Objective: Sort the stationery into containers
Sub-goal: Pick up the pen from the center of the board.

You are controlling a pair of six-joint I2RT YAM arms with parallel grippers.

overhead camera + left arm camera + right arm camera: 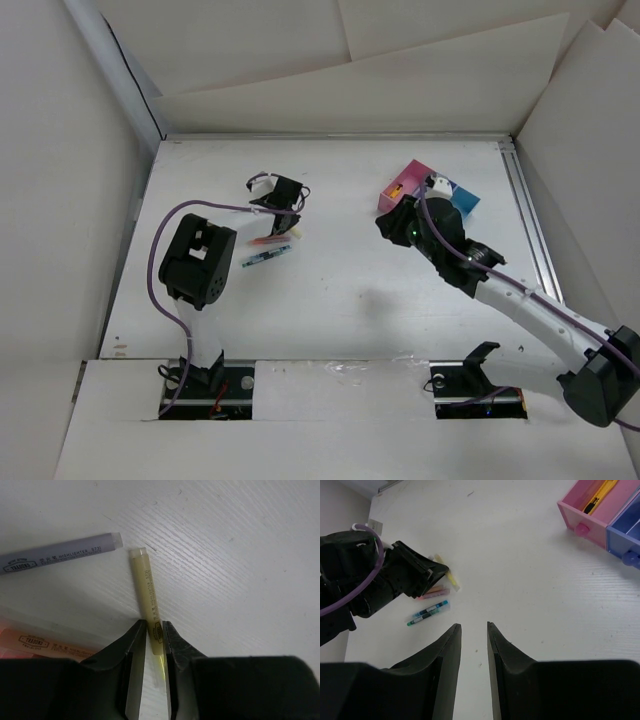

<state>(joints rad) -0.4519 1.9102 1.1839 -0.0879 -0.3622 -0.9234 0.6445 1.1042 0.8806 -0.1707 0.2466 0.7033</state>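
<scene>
Between the tips of my left claw point(155, 628) sits the yellow highlighter point(144, 580), jaws clamped on both its sides. Verify a firm, centred hold before lifting, clearing the grey highlighter point(60, 555) ahead-left.

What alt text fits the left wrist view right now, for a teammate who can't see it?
The left gripper straddles a pale yellow highlighter lying on the white table, jaws close at its sides; whether they pinch it is unclear. A grey highlighter lies at upper left, an orange highlighter at the lower left edge.
</scene>
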